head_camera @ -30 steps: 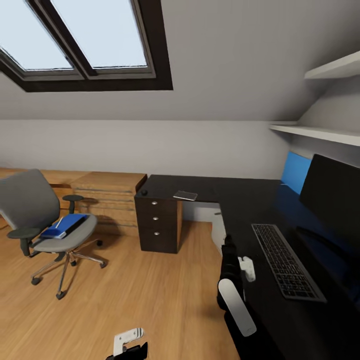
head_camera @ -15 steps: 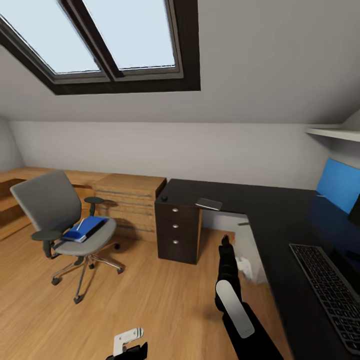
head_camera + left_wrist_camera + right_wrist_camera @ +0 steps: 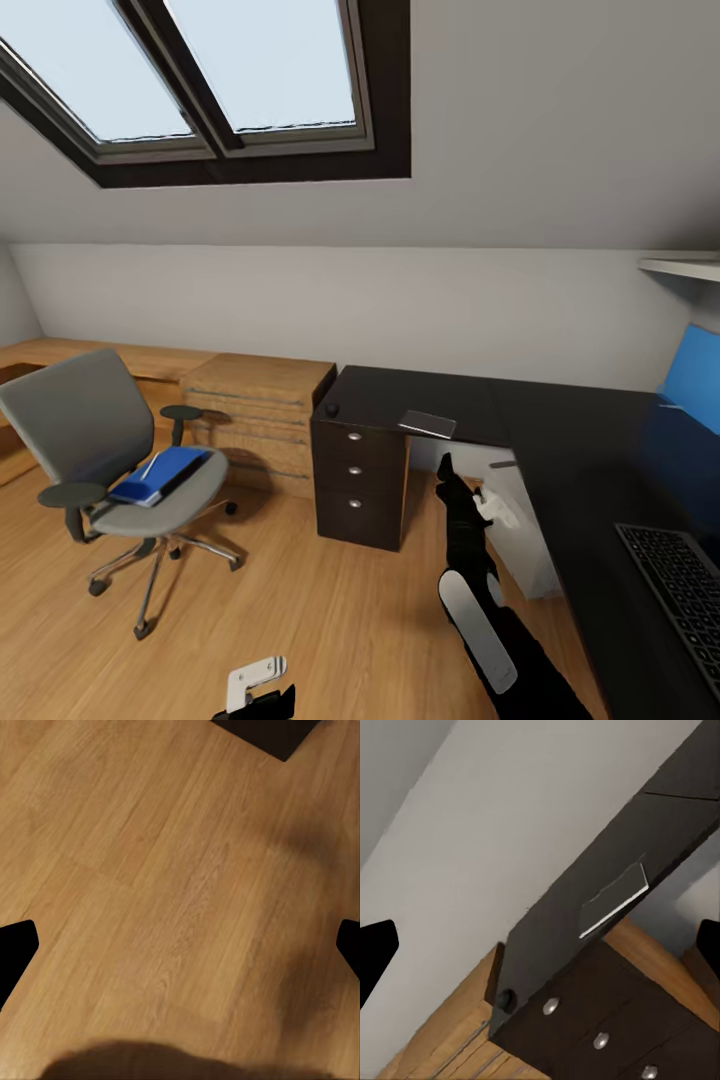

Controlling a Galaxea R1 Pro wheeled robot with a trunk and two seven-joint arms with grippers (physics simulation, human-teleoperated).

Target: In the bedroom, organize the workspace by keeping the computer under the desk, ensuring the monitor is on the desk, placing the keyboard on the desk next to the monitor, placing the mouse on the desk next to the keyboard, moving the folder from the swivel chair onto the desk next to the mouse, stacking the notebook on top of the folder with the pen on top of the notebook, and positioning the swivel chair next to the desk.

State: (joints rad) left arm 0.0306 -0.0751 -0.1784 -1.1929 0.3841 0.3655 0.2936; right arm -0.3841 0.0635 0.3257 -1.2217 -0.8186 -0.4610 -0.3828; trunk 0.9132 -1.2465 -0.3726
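Two arms show in the head view: the right arm (image 3: 470,560) reaches forward beside the black desk (image 3: 560,440), its gripper (image 3: 447,470) near the drawer block (image 3: 360,480), and whether its jaws are spread or pressed together cannot be told there. In the right wrist view the dark fingertips (image 3: 375,952) sit at opposite edges of the picture, so the jaws are spread, with nothing between them. The left gripper's fingertips (image 3: 15,949) are likewise far apart (above bare wood floor (image 3: 172,892)).

The swivel chair (image 3: 95,430) stands on the floor well apart from the desk, with the blue folder (image 3: 160,474) lying on its seat. On the tabletop's near corner rest the notebook (image 3: 428,423) and, at the far end by the light-wood unit (image 3: 255,400), the small dark mouse (image 3: 331,409). The keyboard (image 3: 680,590) lies on the tabletop at the picture's right edge.
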